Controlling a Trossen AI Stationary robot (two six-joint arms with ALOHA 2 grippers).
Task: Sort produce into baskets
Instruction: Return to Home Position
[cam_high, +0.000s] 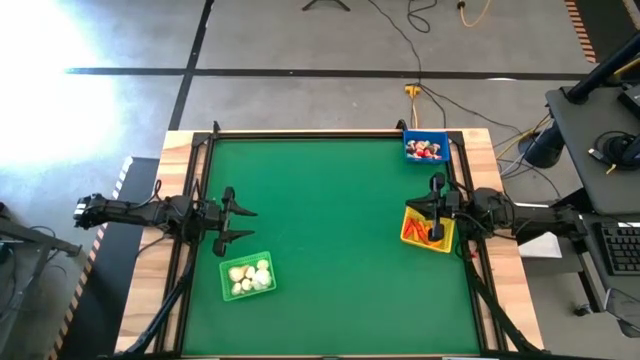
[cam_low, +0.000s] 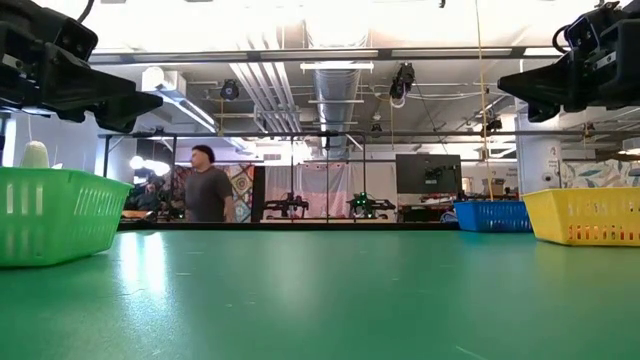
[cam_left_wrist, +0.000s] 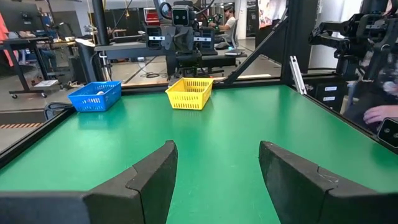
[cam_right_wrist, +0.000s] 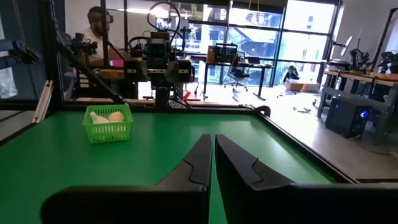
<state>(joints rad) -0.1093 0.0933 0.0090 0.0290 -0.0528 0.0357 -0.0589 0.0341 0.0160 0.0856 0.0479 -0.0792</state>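
The low view hides what lies inside the baskets; I make out only one whitish bulb (cam_low: 36, 155) above the green basket (cam_low: 55, 215) rim. Overhead shows carrots (cam_high: 412, 233) in the yellow basket (cam_high: 445, 243), partly under the right gripper (cam_right_wrist: 212, 142), whose fingers are pressed together and empty. Red-and-white pieces (cam_high: 427, 150) sit in the far-right blue basket (cam_high: 408, 152). The left gripper (cam_left_wrist: 217, 149) hovers beside the green basket, fingers spread and empty.

green basket (cam_high: 224, 268); whitish bulbs (cam_high: 250, 277); left | yellow basket (cam_high: 447, 245); orange sticks (cam_high: 414, 230); right | blue basket (cam_high: 407, 140); red-white pieces (cam_high: 428, 151); far-right corner
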